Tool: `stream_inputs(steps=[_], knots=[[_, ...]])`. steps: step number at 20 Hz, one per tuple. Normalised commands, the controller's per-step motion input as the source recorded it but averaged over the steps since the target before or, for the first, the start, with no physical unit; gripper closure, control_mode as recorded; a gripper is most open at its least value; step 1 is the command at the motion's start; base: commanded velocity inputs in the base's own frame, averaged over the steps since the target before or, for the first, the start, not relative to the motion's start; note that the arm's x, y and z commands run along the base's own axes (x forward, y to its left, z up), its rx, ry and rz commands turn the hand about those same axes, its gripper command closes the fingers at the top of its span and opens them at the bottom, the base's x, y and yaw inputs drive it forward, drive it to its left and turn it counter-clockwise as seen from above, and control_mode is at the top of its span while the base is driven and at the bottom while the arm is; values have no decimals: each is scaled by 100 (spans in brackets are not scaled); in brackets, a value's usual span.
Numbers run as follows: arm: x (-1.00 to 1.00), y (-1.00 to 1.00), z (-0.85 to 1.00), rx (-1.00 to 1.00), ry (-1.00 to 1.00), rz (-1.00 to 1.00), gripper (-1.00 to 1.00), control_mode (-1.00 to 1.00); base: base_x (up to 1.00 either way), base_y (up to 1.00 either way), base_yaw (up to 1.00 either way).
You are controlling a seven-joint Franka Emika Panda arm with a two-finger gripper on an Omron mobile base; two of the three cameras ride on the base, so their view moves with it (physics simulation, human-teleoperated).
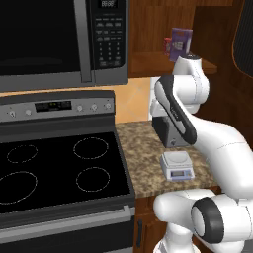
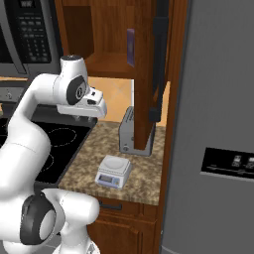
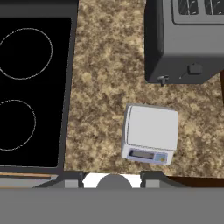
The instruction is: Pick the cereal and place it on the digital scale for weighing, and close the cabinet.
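The purple cereal box (image 1: 181, 43) stands upright on the shelf of the brown wall cabinet (image 1: 148, 64), whose dark-panelled door (image 2: 147, 74) hangs open with its black bar handle (image 2: 159, 59) facing out. From the right base view the cereal (image 2: 130, 47) shows as a thin purple strip beside the door. The white-grey digital scale (image 1: 175, 165) (image 2: 114, 171) (image 3: 151, 133) sits on the granite counter in front of the toaster, its platform bare. My gripper (image 2: 83, 117) (image 3: 112, 177) hangs open, pointing down over the counter, well below the shelf and left of the scale.
A grey two-slot toaster (image 3: 186, 41) (image 2: 130, 131) stands behind the scale. The black stove top (image 1: 54, 168) lies to the left, with the black microwave (image 1: 59, 39) above it. A small red can (image 1: 167, 46) sits beside the cereal. A grey fridge (image 2: 218, 124) bounds the right.
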Motion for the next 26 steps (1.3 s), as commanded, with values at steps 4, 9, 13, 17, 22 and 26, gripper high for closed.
stream_inputs(steps=[4, 9, 13, 17, 22, 26], knots=[[-25, 1, 0, 0, 0, 0, -100, -100, 0, 0, 0], [-58, 0, 7, 0, -9, 0, -100, -100, 0, 0, 0], [-19, -9, 48, 0, -27, 0, -100, -100, 0, 0, 0], [-13, -19, 55, 0, -38, 0, -100, -100, 0, 0, 0], [-2, -6, 66, 0, -31, 0, -100, -100, 0, 0, 0], [-3, -8, 69, 0, -23, 0, -100, -100, 0, 0, 0]])
